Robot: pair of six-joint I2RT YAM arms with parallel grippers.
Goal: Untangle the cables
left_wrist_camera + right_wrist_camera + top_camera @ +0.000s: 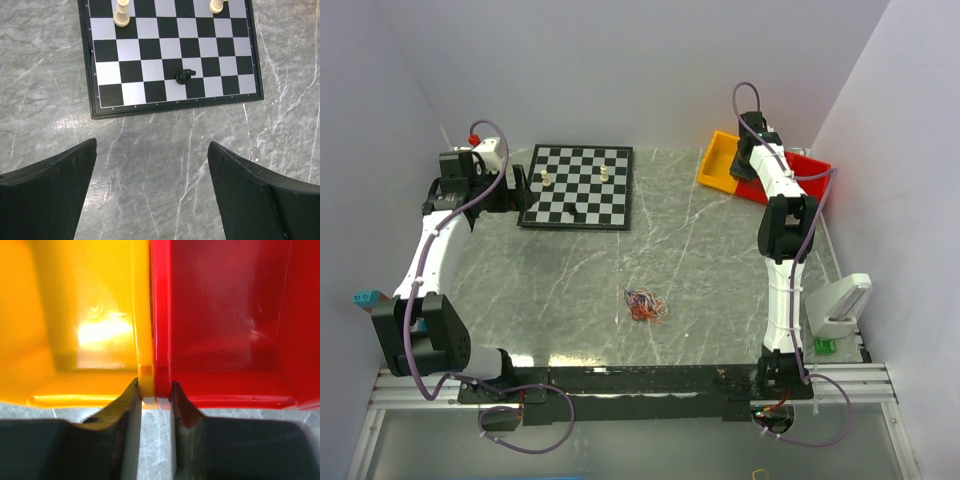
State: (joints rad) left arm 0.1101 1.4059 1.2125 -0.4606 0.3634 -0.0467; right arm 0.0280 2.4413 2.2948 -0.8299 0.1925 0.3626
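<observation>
The cables lie as one small tangle of thin orange-red, white, black and bluish loops on the grey marble table, near its middle front. Neither wrist view shows them. My left gripper hovers at the far left by the chessboard's near-left corner. In the left wrist view it is wide open and empty over bare table. My right gripper is at the far right by the bins. In the right wrist view it has only a narrow gap between its jaws, with the touching rims of the two bins in it.
A chessboard lies at the back left with two white pieces and a fallen black piece. A yellow bin and a red bin stand side by side at the back right. A white device sits at the right edge.
</observation>
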